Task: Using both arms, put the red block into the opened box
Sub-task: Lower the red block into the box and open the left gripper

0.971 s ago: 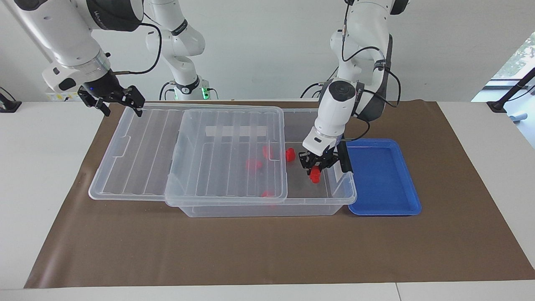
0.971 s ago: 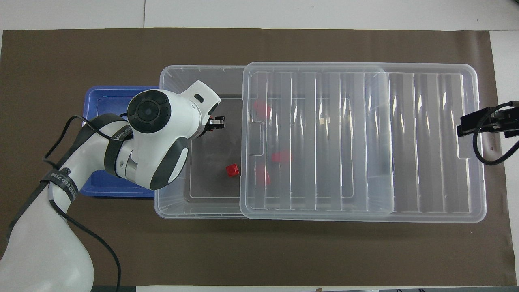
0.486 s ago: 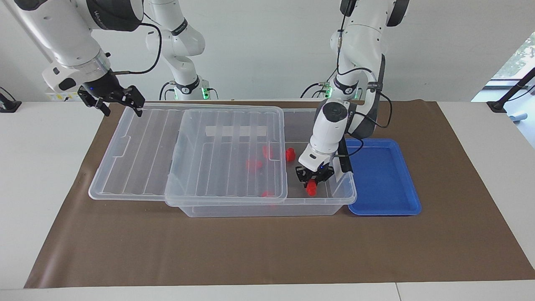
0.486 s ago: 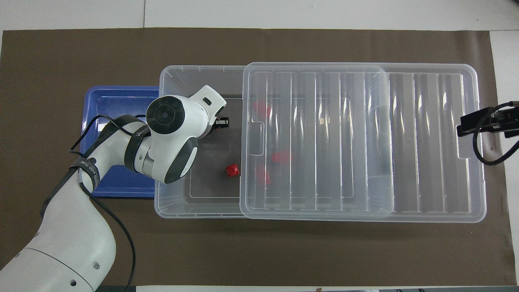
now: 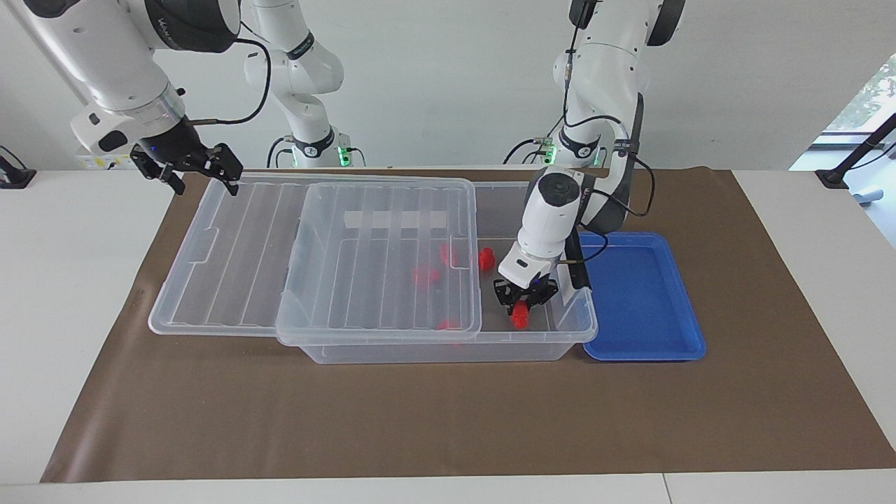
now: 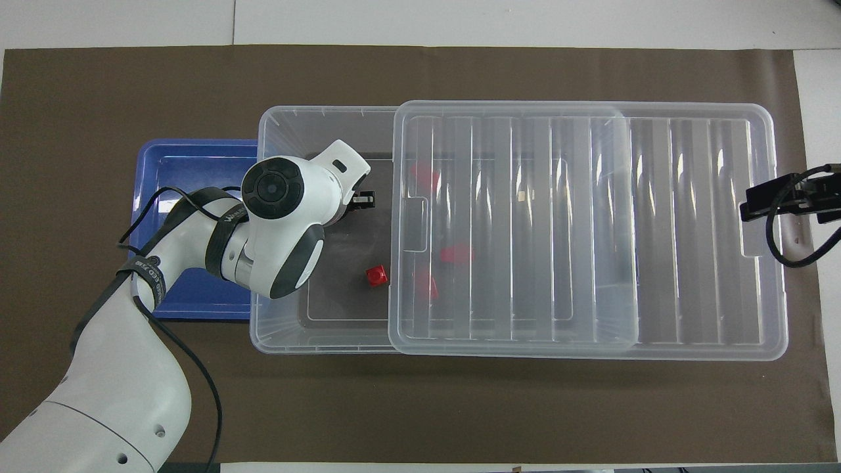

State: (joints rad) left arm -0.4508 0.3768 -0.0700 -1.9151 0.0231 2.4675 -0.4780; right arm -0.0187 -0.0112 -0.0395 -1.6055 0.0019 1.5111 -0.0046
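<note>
The clear box (image 5: 575,330) lies across the mat, with its ribbed lid (image 5: 231,245) slid toward the right arm's end, so the end by the left arm is uncovered. My left gripper (image 5: 521,305) is down inside that uncovered end. A red block (image 5: 520,320) sits right at its tips, low against the box floor. In the overhead view the left wrist hides this block, and only part of the left gripper (image 6: 360,198) shows. My right gripper (image 5: 203,175) hangs open over the lid's outer end, holding nothing.
Another red block (image 6: 376,276) lies on the uncovered box floor, and several more show through the lid (image 6: 690,230). A shallow blue tray (image 5: 640,294) stands against the box at the left arm's end. Brown paper covers the table.
The left gripper has come down into the uncovered end of the box with the red block, which is now near the floor. The right arm has not moved.
</note>
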